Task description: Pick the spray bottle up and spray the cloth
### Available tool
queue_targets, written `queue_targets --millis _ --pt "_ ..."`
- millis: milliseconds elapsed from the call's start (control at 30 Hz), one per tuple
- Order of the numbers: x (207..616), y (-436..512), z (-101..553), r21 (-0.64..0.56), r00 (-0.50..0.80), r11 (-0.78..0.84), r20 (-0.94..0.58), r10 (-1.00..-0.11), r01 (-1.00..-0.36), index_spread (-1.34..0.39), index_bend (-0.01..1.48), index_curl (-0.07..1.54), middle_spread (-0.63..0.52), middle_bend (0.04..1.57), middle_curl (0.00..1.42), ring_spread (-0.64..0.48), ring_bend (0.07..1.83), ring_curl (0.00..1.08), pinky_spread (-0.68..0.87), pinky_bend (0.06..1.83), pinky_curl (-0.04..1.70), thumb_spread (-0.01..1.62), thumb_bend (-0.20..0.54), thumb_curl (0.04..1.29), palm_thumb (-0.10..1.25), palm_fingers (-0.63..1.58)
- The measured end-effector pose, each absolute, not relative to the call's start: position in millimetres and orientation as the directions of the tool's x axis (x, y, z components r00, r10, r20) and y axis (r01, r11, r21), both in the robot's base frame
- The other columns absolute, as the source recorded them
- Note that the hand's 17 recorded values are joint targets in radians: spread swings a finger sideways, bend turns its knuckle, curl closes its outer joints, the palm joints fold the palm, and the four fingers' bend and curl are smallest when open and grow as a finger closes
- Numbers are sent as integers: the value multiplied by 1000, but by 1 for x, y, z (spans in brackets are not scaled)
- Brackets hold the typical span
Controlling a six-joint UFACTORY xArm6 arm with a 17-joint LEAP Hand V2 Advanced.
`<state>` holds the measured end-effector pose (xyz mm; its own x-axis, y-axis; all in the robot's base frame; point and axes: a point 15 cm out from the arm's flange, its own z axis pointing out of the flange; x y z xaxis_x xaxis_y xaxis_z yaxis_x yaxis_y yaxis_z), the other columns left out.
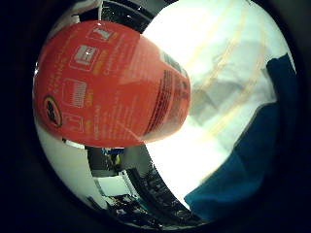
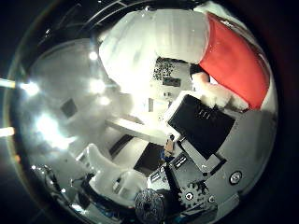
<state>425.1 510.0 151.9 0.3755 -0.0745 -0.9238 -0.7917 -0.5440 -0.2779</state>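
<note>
The bottle [image 1: 112, 82] is seen very close to the palm, filling much of the little finger side view. Its body is red, rounded and barrel-shaped, and is covered with a label of white pictograms, boxed panels and blocks of small print, with a barcode near one end. In the thumb side view a white upper part is seen joined to the red body. The hand [image 2: 201, 140] is shown there in black and white parts, and its fingers [image 2: 205, 123] are curled against the bottle, clamped on it. Beyond the bottle a white desk [image 1: 194, 160] is seen, brightly lit. A blue cloth [image 1: 252, 160] is laid on the desk beside the bottle, apart from it.
</note>
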Motion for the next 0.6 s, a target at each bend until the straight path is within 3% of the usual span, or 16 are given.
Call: queue_targets --millis 200,467,600 --pt "419 508 145 -262 365 -562 -928 -77 -784 -282 472 715 -92 1010 556 -151 1254 505 -391 978 840 653 -34 704 816 1057" --pt "417 506 140 -257 372 -575 -924 -89 -776 -306 345 780 -94 943 583 -163 1202 506 -439 894 780 745 -32 654 798 1018" --pt "417 506 140 -255 370 -577 -925 -89 -776 -329 201 777 -97 931 603 -175 1196 516 -446 859 777 820 -30 617 791 897"
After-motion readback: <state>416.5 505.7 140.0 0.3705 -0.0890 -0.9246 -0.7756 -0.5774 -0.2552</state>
